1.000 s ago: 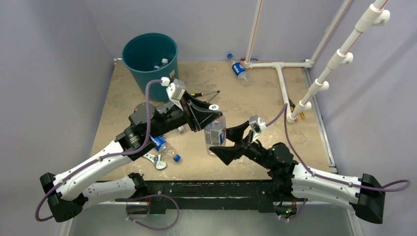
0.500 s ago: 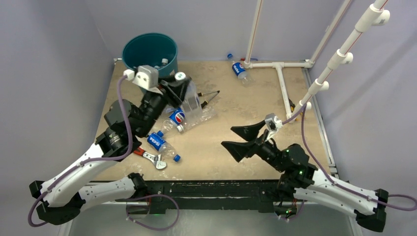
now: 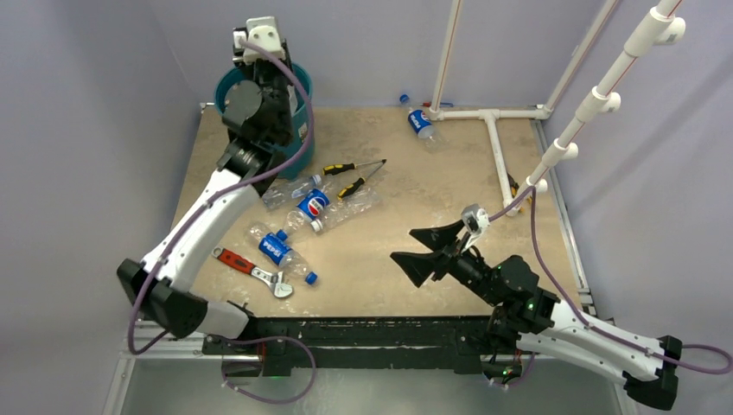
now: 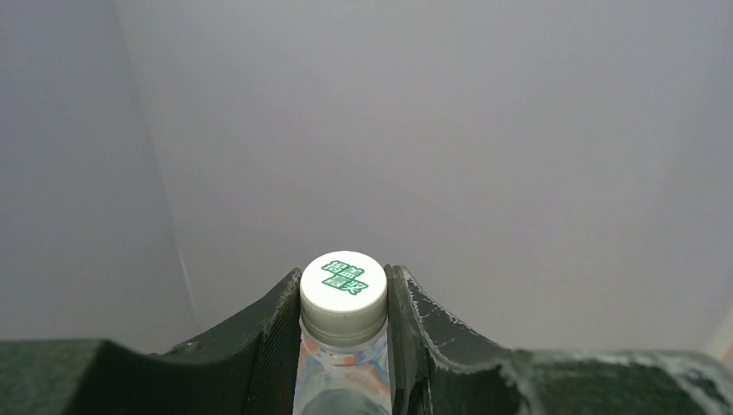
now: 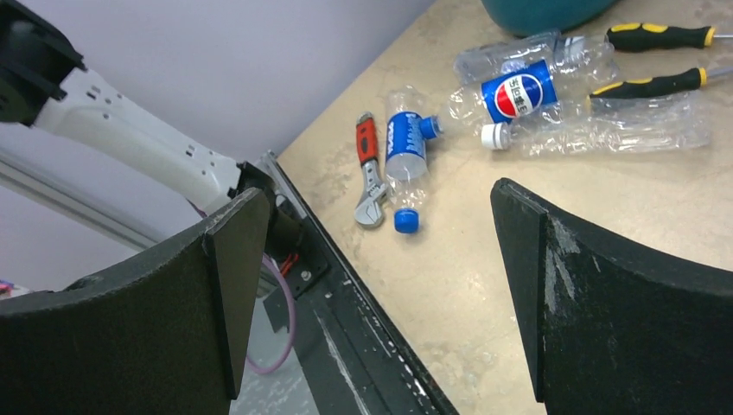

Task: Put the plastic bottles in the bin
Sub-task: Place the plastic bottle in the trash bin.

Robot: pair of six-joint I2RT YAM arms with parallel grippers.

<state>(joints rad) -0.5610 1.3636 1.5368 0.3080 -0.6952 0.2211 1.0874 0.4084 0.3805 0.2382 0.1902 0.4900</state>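
**Left tool holds a bottle above the bin; right tool released**

We find the left tool clenched on the neck of a white-capped bottle. The left arm is stretched up over the bin at the far left corner of the counter. The right tool stands released, jaws wide, grasping nothing. We note loose bottles clustered left of centre, beside two screwdrivers and a wrench. One further bottle lies by the white pipes.

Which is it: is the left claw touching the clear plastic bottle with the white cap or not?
Touching. The left wrist view shows the left gripper with fingers pressed against both sides of the clear white-capped plastic bottle.
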